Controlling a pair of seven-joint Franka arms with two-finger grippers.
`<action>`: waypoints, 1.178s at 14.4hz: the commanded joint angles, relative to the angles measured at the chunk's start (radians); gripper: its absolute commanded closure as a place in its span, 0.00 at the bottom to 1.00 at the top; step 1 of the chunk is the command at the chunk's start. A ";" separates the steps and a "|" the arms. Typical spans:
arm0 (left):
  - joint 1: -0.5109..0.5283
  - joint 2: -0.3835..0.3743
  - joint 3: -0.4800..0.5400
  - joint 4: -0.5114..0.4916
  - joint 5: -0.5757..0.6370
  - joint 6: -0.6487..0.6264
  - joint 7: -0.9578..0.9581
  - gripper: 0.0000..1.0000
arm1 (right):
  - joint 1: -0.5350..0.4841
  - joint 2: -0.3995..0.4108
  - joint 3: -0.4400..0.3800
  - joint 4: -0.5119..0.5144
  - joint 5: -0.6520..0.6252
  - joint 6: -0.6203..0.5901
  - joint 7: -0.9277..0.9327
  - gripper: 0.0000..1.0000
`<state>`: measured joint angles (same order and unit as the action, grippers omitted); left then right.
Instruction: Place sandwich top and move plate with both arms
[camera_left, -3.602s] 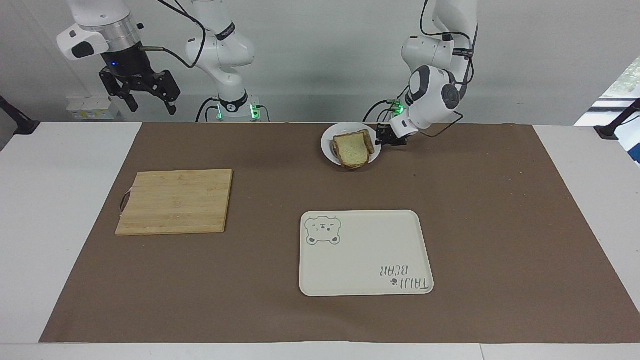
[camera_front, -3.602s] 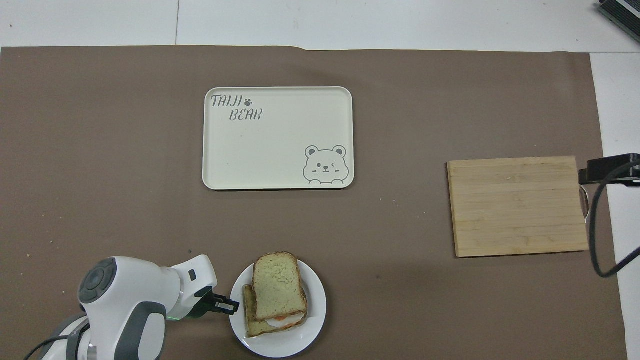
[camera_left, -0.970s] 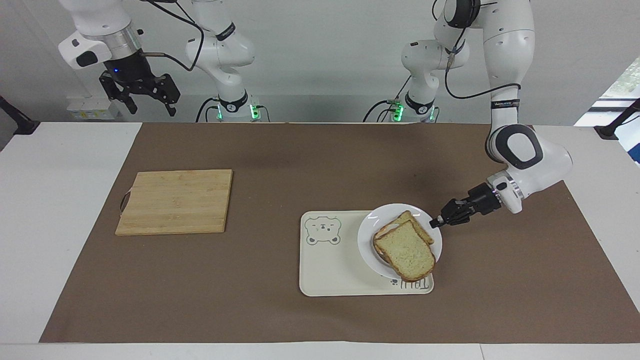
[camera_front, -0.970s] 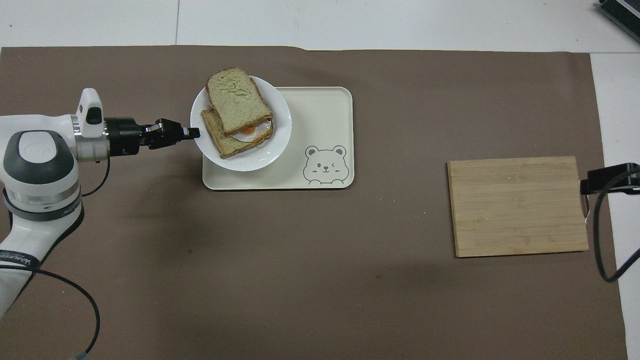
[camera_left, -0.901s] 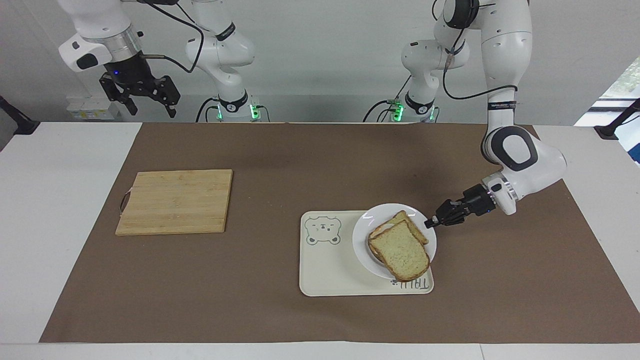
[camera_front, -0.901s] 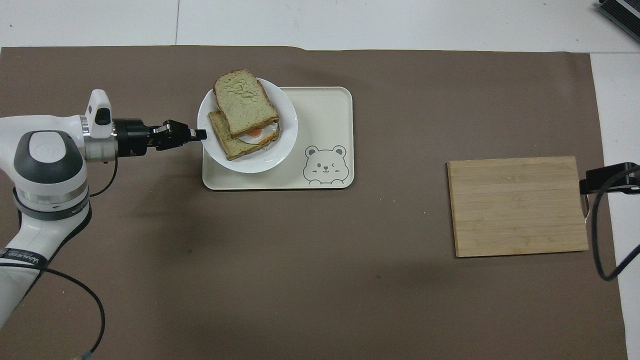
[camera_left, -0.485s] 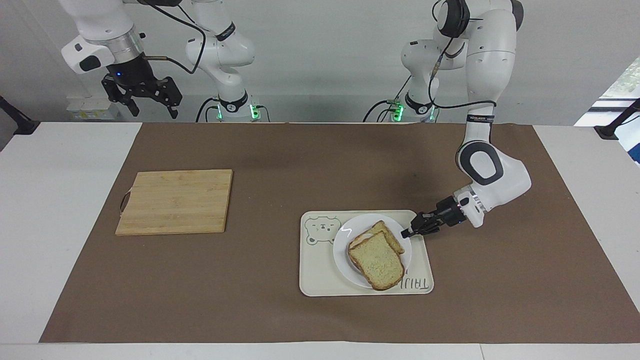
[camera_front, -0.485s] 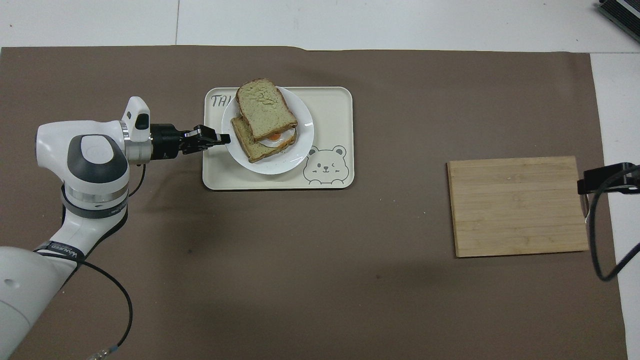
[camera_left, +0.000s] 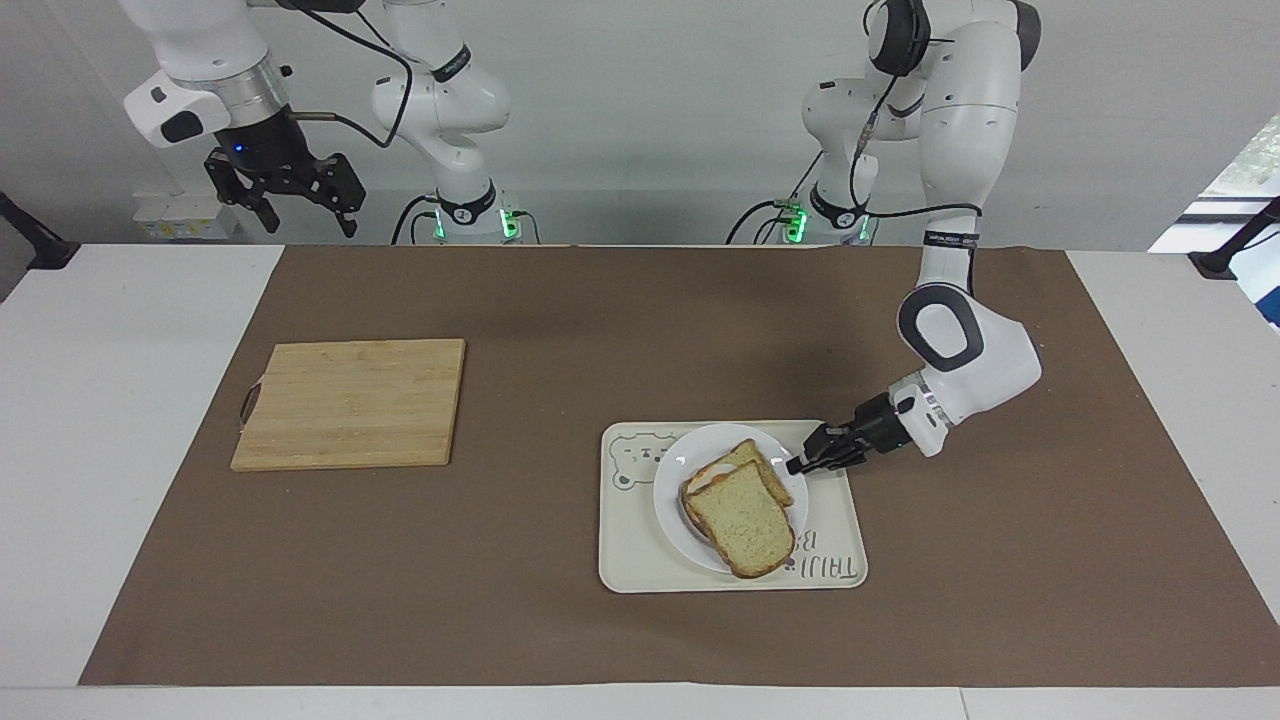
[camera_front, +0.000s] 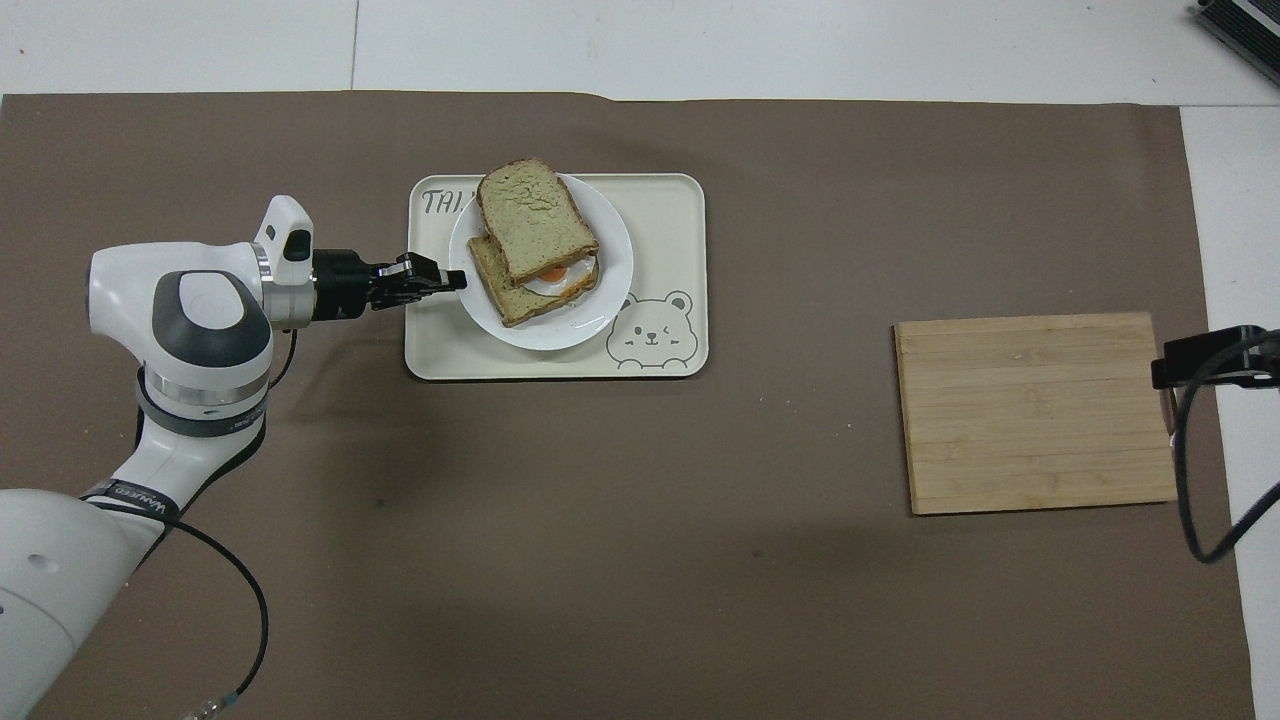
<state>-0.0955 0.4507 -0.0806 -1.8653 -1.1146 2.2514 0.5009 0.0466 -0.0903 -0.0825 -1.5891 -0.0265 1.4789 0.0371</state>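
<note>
The small round white plate (camera_left: 668, 505) (camera_front: 600, 300) is over the cream bear tray (camera_left: 640, 570) (camera_front: 660, 210); whether it rests on the tray I cannot tell. On the plate, the sandwich top (camera_left: 742, 520) (camera_front: 535, 220), a pale speckled slice, lies askew on the toast slice with a fried egg (camera_front: 545, 275). My left gripper (camera_left: 797, 464) (camera_front: 455, 281) is opening on the plate's rim at the side toward the left arm's end. My right gripper (camera_left: 297, 200) is open, empty and raised high beside the right arm's base, where it waits.
A bamboo cutting board (camera_left: 352, 402) (camera_front: 1035, 412) lies on the brown mat toward the right arm's end of the table. A black cable and block (camera_front: 1205, 362) hang over the board's outer edge in the overhead view.
My left gripper has carried the plate with the sandwich from beside its base out over the tray, then a little farther toward the tray's middle and lower. The right gripper has barely moved.
</note>
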 joint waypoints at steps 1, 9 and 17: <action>-0.003 0.000 0.008 0.001 0.065 0.013 -0.024 0.08 | -0.007 -0.009 0.003 -0.006 0.010 -0.003 -0.020 0.00; 0.014 -0.067 0.050 0.119 0.556 -0.042 -0.331 0.00 | -0.007 -0.009 0.003 -0.006 0.010 -0.002 -0.020 0.00; 0.014 -0.232 0.108 0.255 0.921 -0.409 -0.392 0.00 | -0.007 -0.009 0.003 -0.008 0.010 -0.002 -0.020 0.00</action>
<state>-0.0828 0.2871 0.0309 -1.6095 -0.2732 1.9176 0.1381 0.0466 -0.0903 -0.0825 -1.5891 -0.0264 1.4789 0.0371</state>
